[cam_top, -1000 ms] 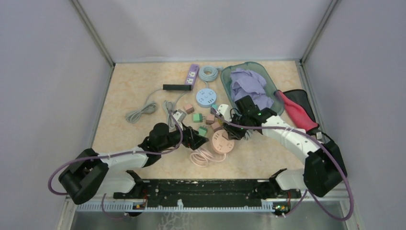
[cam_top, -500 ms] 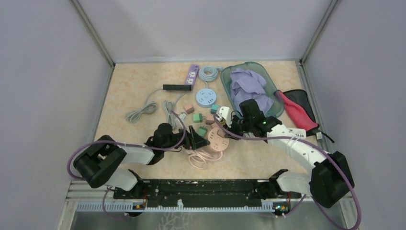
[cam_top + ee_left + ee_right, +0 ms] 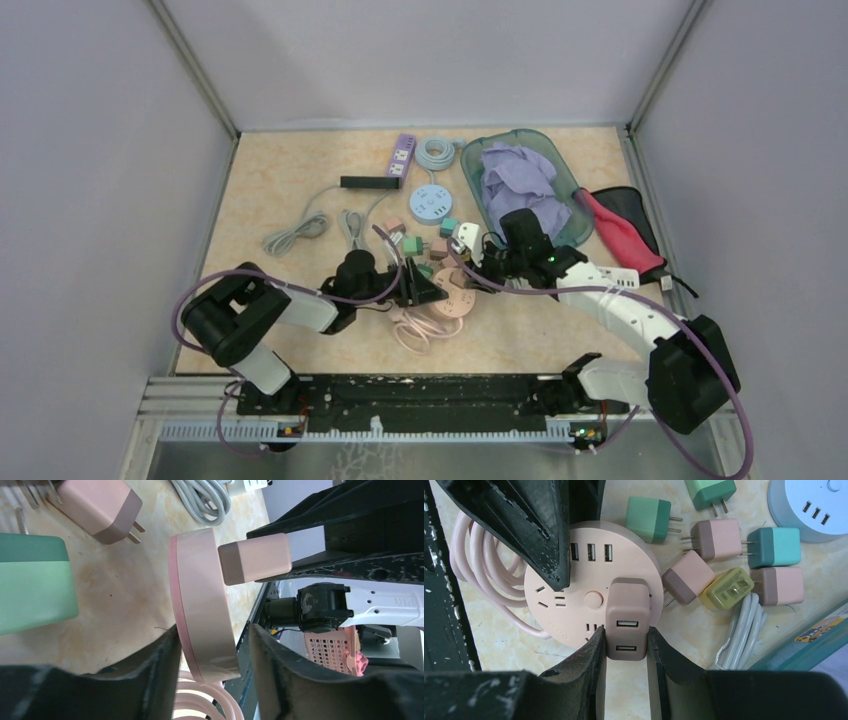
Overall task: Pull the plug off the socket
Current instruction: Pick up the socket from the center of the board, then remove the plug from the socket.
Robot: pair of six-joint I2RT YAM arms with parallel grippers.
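Just below the middle of the top view, the round pink socket (image 3: 455, 291) is held tilted above the bench (image 3: 280, 170), with both arms meeting over it. The pink-brown plug (image 3: 626, 611) is seated in the socket's face near the rim, its two USB ports facing the right wrist camera at the lower middle of that frame. The right end effector (image 3: 625, 632) is clamped on this plug, one black finger pressed against each of its side walls. The left end effector (image 3: 212, 645) is apart. In its wrist view the socket shows edge-on between the two fingers, the left one against the rim. A narrow gap shows between the right finger and the socket's face. The plug juts out toward the upper right of that frame. In the right wrist view a left finger reaches in from the upper left, its tip lying over the socket's face beside the USB slots. A coiled pink cord (image 3: 471, 575) curls beside the socket at the left of that frame. Loose plugs lie to the upper right: a green plug (image 3: 649, 519), a teal plug (image 3: 776, 547) and a yellow plug (image 3: 726, 587), which lies against a white cable (image 3: 739, 625). In the top view, a blue round socket (image 3: 432, 204) sits above the group. A green tray (image 3: 578, 222) with purple cloth (image 3: 520, 180) is at the upper right.
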